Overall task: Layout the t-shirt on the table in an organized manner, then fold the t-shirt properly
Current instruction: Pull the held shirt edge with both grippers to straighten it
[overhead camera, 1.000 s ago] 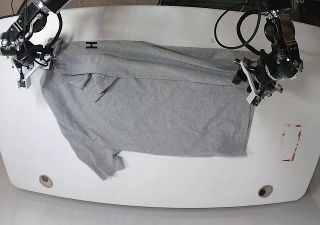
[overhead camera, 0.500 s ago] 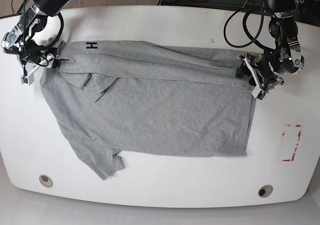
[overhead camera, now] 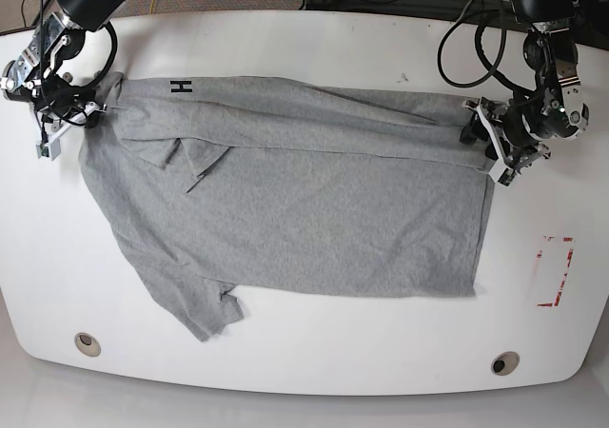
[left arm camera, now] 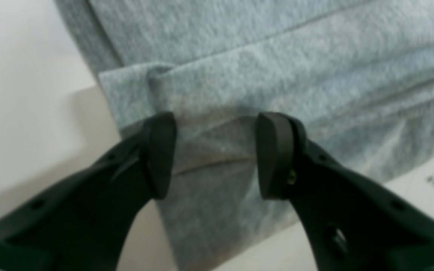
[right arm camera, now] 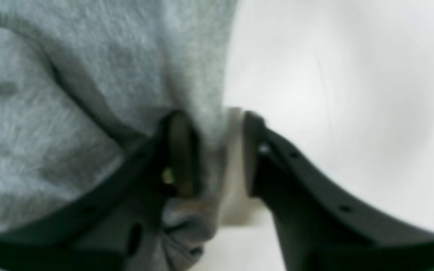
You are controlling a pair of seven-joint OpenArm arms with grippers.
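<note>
T-shirt (overhead camera: 285, 190), grey, with a small black "H" mark (overhead camera: 180, 87) at its far left edge, spread across the middle of the white bench (overhead camera: 314, 371) but not yet squared: a folded-over band runs along the far side, a sleeve (overhead camera: 195, 309) juts toward the near left, and a small flap lies turned over near the collar end. Left claw (left arm camera: 215, 154), at the scene's far right beside the hem corner, stands wide with cloth lying between its two dark fingers (left arm camera: 160, 154), which press on it and drag it to the right. Right claw (right arm camera: 217, 154), at the far left end of the garment, stands narrow with a bunched edge of cloth between its jaws; the left finger is against the fabric, but a gap shows beside the other, so whether the grip is complete cannot be told. Red-outlined rectangle mark (overhead camera: 555, 272) sits on bare bench to the right of the shirt; two round grommet holes (overhead camera: 87, 343) lie along the near edge. Progress, as a judgement: layout stage, partly done; flattening the far band and sleeves remains, and no folding has begun.
</note>
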